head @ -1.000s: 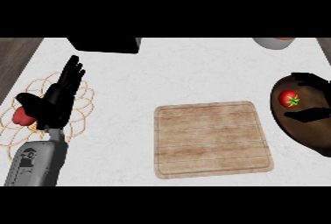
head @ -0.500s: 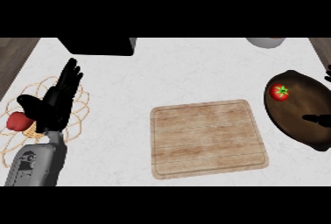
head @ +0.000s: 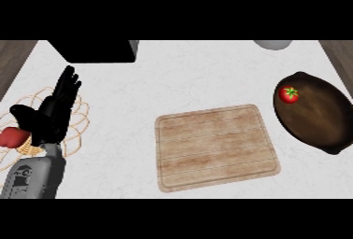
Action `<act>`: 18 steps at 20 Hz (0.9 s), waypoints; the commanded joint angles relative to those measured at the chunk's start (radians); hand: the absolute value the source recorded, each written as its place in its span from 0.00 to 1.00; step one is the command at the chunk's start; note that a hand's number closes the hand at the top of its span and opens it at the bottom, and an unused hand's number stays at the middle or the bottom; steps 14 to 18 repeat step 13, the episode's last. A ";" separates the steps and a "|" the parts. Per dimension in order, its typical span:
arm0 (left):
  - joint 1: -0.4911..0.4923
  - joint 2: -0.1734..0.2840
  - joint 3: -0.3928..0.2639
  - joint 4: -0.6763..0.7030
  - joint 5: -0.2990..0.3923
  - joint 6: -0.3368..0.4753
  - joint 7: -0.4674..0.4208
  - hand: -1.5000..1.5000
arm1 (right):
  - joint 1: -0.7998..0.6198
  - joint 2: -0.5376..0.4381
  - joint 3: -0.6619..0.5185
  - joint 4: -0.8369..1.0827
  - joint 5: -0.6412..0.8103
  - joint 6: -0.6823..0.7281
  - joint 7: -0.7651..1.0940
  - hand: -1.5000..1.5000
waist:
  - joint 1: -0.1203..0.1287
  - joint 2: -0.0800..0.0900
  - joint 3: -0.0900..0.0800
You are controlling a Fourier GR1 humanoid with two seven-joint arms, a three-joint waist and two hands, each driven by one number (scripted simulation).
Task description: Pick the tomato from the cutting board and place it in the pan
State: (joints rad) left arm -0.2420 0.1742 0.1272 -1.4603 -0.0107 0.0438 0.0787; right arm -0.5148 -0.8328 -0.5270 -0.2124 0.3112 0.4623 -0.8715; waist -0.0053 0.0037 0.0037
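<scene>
A red tomato (head: 289,94) with a green stem lies inside the dark brown pan (head: 322,120) at the right, near the pan's upper left rim. The wooden cutting board (head: 217,146) sits bare in the middle of the white counter. My left hand (head: 50,113) rests open at the left, fingers up, over a wire basket. My right hand does not show anywhere in the head view.
A wire basket (head: 74,122) with a red fruit (head: 11,137) in it stands at the left under my left hand. A black box (head: 93,50) sits at the back left. A grey bowl (head: 273,44) shows at the back right edge.
My right hand, which was over the pan by the tomato, has drawn away to the right and out of view. The tomato stays in the pan. The left hand has kept still.
</scene>
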 commanded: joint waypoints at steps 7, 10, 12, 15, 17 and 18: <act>0.027 -0.001 0.006 -0.033 0.011 -0.001 0.013 0.50 | 0.207 -0.117 0.008 -0.082 -0.074 0.357 -0.222 0.00 | -0.026 -0.011 0.001; 0.033 -0.025 -0.005 -0.026 -0.004 0.022 0.000 0.50 | 0.252 -0.099 0.030 -0.124 -0.089 0.348 -0.228 0.00 | -0.027 -0.010 0.000; 0.041 -0.014 -0.004 -0.019 0.011 -0.006 0.002 0.50 | 0.278 -0.076 0.040 -0.141 -0.095 0.292 -0.228 0.00 | -0.014 -0.006 0.000; 0.048 0.013 0.009 -0.048 0.007 -0.009 0.008 0.50 | 0.277 -0.105 0.038 -0.159 -0.109 0.313 -0.201 0.00 | -0.010 -0.010 -0.001; 0.048 0.013 0.009 -0.048 0.007 -0.009 0.008 0.50 | 0.277 -0.105 0.038 -0.159 -0.109 0.313 -0.201 0.00 | -0.010 -0.010 -0.001; 0.048 0.013 0.009 -0.048 0.007 -0.009 0.008 0.50 | 0.277 -0.105 0.038 -0.159 -0.109 0.313 -0.201 0.00 | -0.010 -0.010 -0.001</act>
